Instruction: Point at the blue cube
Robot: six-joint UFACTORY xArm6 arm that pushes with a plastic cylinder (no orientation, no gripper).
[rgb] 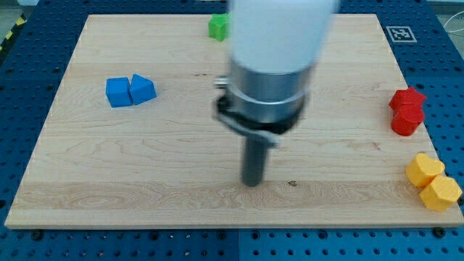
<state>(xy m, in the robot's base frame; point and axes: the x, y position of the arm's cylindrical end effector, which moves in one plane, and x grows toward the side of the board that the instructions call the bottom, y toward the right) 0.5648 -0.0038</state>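
Two blue blocks sit side by side at the view's left: a blue cube (118,93) and, touching its right side, a blue block (143,89) with a slanted top. My tip (252,182) is at the lower middle of the board, far to the right of and below both blue blocks. The arm's white and grey body (279,51) hangs over the board's middle and hides part of it.
The wooden board (181,167) lies on a blue perforated table. A green block (218,27) is at the top edge, partly behind the arm. Two red blocks (406,111) are at the right edge, and two yellow blocks (433,182) are at the lower right.
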